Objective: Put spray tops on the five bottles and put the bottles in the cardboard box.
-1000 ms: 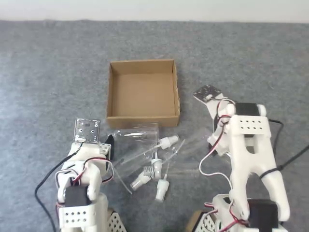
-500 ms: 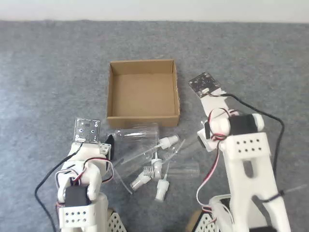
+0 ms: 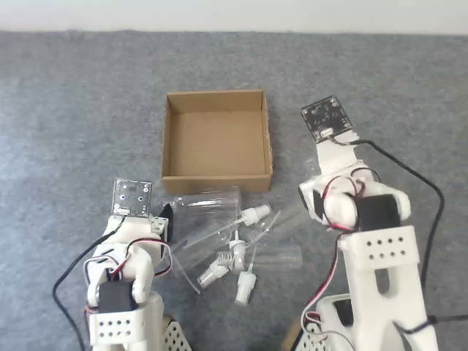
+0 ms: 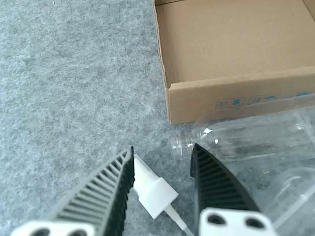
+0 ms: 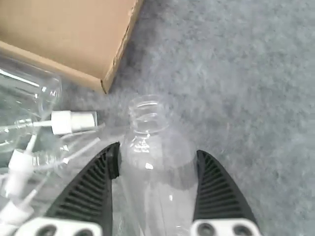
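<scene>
The box sits just beyond the jaw tips of the left gripper. The right gripper grasps a clear bottle: its jaws, nearly closed, press both sides of the body, and the bare neck pokes out past the tips. The left gripper's jaws stand parted, holding nothing. A second bottle lies just past one tip. A white top lies on the carpet between the jaws, close against one.

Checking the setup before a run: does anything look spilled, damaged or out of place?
Nothing damaged or spilled. The clear bottles and white spray tops lie jumbled on their sides in a loose heap on the carpet just outside the cardboard box.
</scene>
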